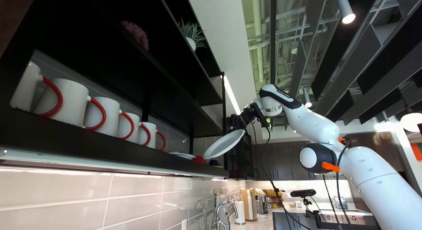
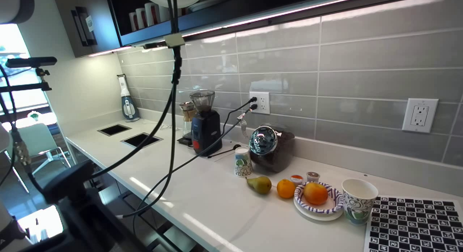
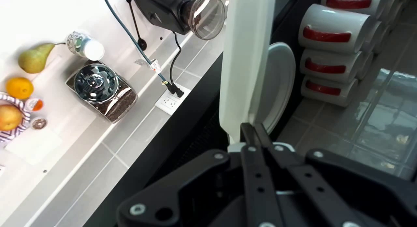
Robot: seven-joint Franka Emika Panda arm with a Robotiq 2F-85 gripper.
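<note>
The tiled wall (image 2: 361, 82) rises behind the white worktop (image 2: 217, 201), and above that I see the black shelf (image 1: 115, 149). My arm (image 1: 313, 127) stretches up to the shelf's height. Down on the worktop the coffee grinder (image 2: 206, 129) stands upright, with a bean jar (image 2: 278, 156) to its right in an exterior view. The white plate (image 1: 226, 145) hangs tilted near the shelf's front edge — whether it touches that edge, I cannot tell. I have it pinched at the rim in the tool (image 3: 254, 131) — its tips pressed nearly together. Just beyond it in the wrist view, a second plate (image 3: 281, 82) lies on the shelf. A striped bowl (image 2: 337, 195) sits on the worktop, just beside a paper cup (image 2: 359, 203). White mugs (image 3: 335, 28) with red handles stand in rows on the shelf, near the second plate. Smaller again come a pear (image 2: 261, 184), a round fruit (image 2: 315, 193) inside the bowl, and an orange (image 2: 285, 188) just beside the bowl.
</note>
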